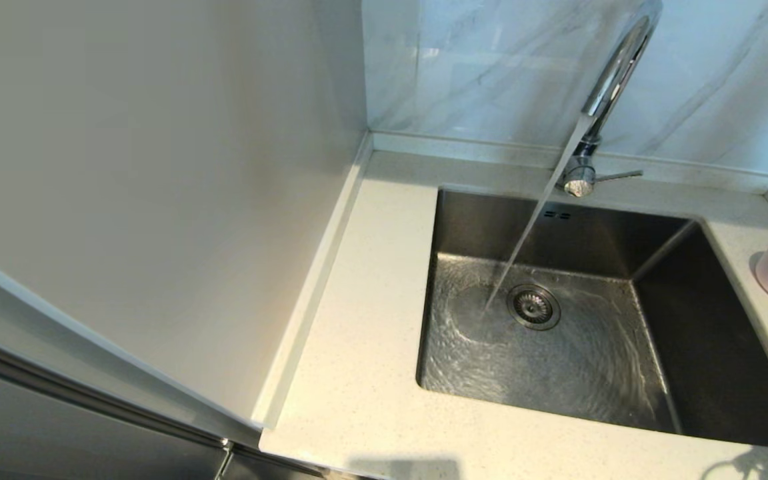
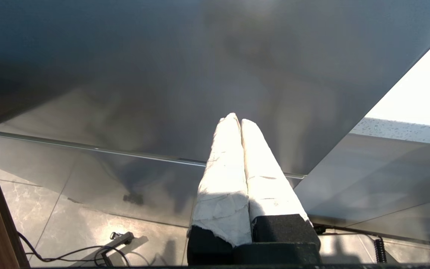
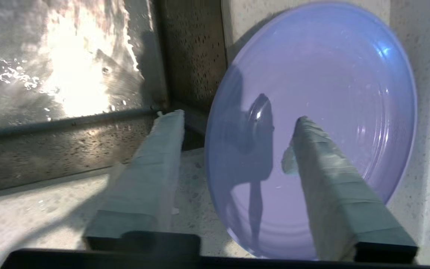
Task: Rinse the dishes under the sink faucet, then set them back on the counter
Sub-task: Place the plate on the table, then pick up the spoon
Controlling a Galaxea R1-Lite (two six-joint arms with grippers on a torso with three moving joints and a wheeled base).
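Note:
The lilac plate (image 3: 342,74) lies on the speckled counter (image 3: 50,209) beside the sink's edge (image 3: 69,149), with my gripper's shadow on it. My right gripper (image 3: 237,116) is open and straddles the plate's rim, one finger over the plate and the other over the counter. A pink bowl shows at the far right edge of the head view. Water runs from the chrome faucet (image 1: 614,73) into the steel sink (image 1: 711,320) beside the drain (image 1: 533,307). My left gripper (image 2: 236,118) is shut on nothing, parked low by a grey cabinet front.
The faucet's thin lever (image 1: 617,176) points right. A tall pale panel (image 1: 157,200) borders the counter (image 1: 357,333) on the left. Marble-veined tiles (image 1: 491,67) rise behind the raised back edge. Cables (image 2: 80,252) lie on the floor under the left arm.

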